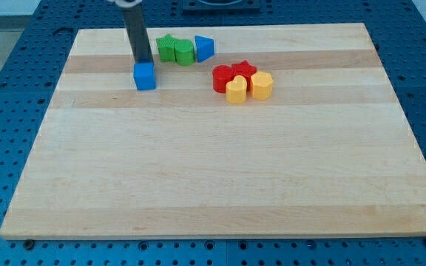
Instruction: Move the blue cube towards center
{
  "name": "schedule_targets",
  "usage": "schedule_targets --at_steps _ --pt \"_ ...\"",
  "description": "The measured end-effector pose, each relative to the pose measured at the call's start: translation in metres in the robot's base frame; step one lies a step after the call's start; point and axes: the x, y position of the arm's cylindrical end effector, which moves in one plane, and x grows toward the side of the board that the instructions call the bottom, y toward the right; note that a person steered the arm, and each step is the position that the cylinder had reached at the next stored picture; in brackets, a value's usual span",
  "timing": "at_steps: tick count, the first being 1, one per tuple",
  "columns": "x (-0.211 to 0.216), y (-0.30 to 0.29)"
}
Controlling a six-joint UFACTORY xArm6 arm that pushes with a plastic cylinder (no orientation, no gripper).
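The blue cube (145,76) sits on the wooden board (220,177) near the view's top left. My tip (140,61) is just above the cube in the view, touching or almost touching its upper edge. The dark rod rises from there out of the view's top.
To the right of the cube lie two green blocks (176,49) and a blue triangular block (204,48). Further right are a red block (222,77), a red star-like block (243,69), a yellow block (236,91) and a yellow hexagonal block (262,85). Blue perforated table surrounds the board.
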Motion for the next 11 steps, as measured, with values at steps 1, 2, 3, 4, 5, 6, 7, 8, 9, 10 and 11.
schedule_targets --at_steps 1,2,3,4,5,6,7,8,9,10,11 --pt "0.047 0.0" --pt "0.046 -0.003" --pt "0.027 -0.033" --pt "0.061 -0.046" --pt "0.105 -0.029" --pt "0.124 0.033" --pt "0.124 0.033" --pt "0.118 -0.016" --pt "0.091 -0.034" --pt "0.076 0.001" --pt "0.095 0.048"
